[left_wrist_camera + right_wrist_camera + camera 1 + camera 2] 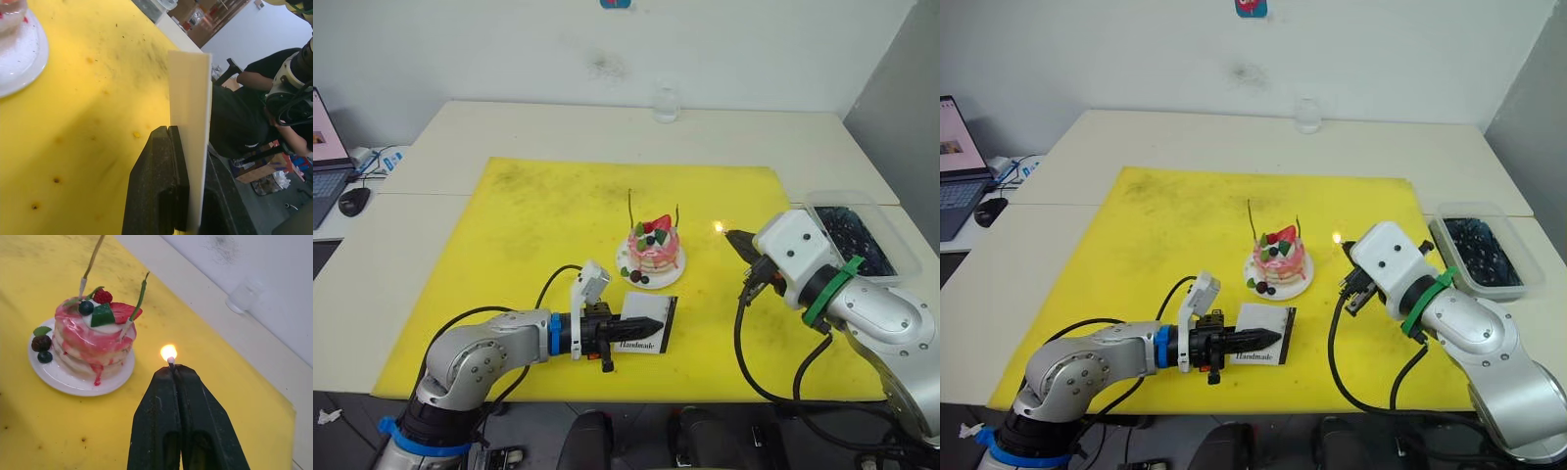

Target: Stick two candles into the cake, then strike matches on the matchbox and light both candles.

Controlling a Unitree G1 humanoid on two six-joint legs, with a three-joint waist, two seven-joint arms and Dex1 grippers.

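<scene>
The pink cake (654, 247) sits on its white plate (668, 277) in the middle of the yellow mat (538, 225). Two thin candles (138, 298) stand in its top, both unlit. My right gripper (734, 238) is shut on a match (170, 361) whose tip burns with a small flame, a short way right of the cake. My left gripper (644, 326) is shut on the white matchbox (646, 334) printed "Handmade", holding it near the mat's front edge, in front of the cake.
A clear container of dark items (852, 235) stands at the table's right edge. A small glass (666, 103) stands at the back. A laptop and mouse (352, 201) lie far left. A person (254, 112) sits beyond the table edge in the left wrist view.
</scene>
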